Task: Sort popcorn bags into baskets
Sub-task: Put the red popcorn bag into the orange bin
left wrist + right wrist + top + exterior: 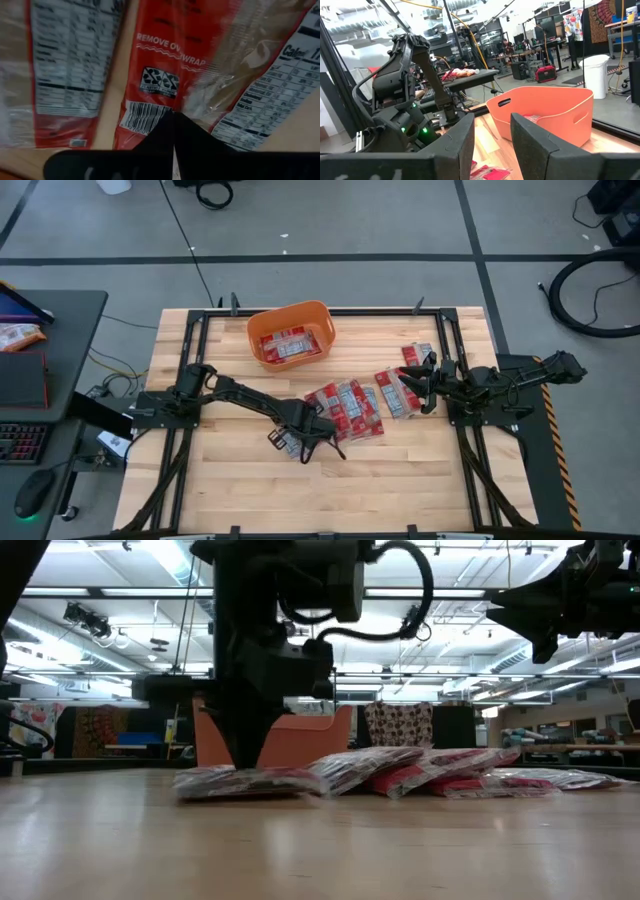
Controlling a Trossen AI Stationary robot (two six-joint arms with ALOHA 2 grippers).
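Left gripper [318, 423] is down on the near end of the packet pile, at about 7 o'clock from the bench [420, 480] centre; its fingers [165, 135] sit pressed together to a point on a red popcorn bag [160, 75] beside the barcode, nothing visibly pinched between them. Popcorn bags [350, 405] lie overlapped mid-bench, a second cluster [400, 385] at 3 o'clock under the right arm; a few already in the orange tub [292, 335] at 12 o'clock. Right gripper [428, 380] hovers above its cluster, fingers [465, 140] narrowly parted, empty. Judgement: packets look light, flat, crinkly film overwrap, slippery and floppy; overlap means a pinch may drag a neighbour; best hold is likely a free short edge or seam, not the flat face.
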